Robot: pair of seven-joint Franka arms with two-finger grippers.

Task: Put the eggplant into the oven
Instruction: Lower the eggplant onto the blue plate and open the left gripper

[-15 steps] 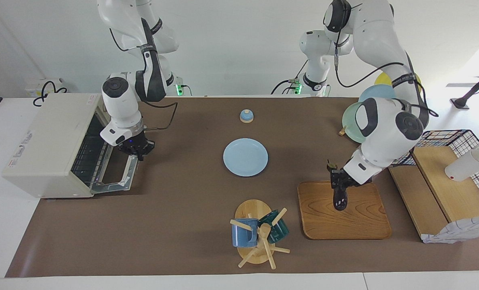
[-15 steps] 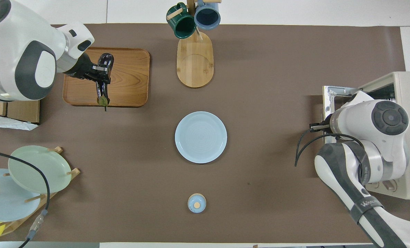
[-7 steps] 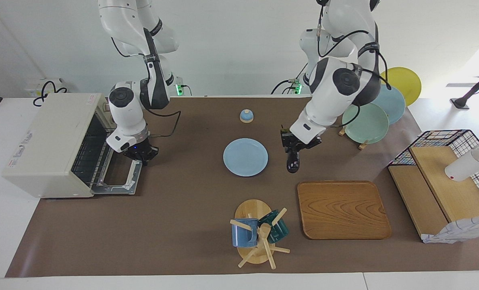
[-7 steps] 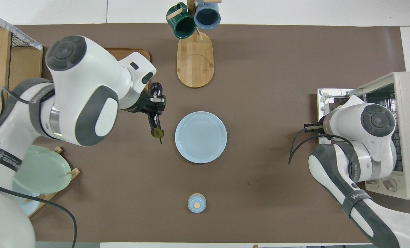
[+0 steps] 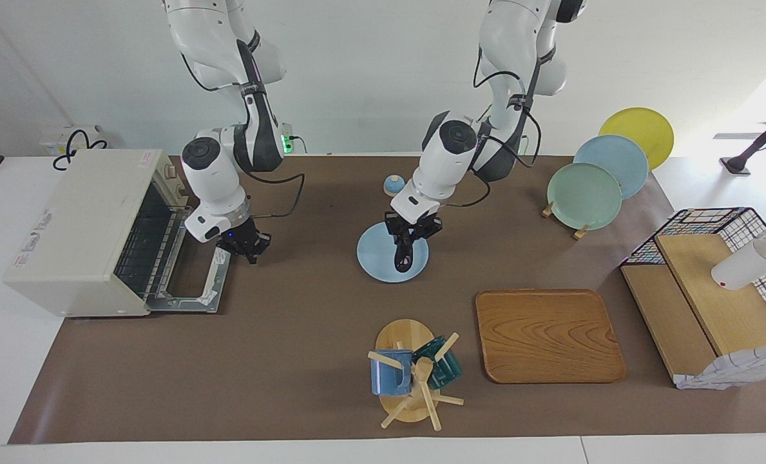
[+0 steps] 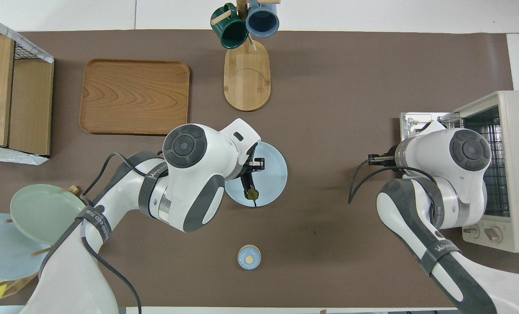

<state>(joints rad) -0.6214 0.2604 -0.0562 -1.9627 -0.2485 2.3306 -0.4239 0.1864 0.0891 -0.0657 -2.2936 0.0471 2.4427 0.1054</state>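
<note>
The left end effector [image 5: 407,240] is clenched around the eggplant [image 5: 402,256], which hangs from it, above the light blue plate [image 5: 373,254] at the middle of the desk [image 5: 292,361]. The right end effector [image 5: 248,243] hovers just beside the oven [image 5: 80,225], over the edge of its dropped-down door [image 5: 192,280]; whether it is clenched or released I cannot tell, since it is dark and partly hidden.
</note>
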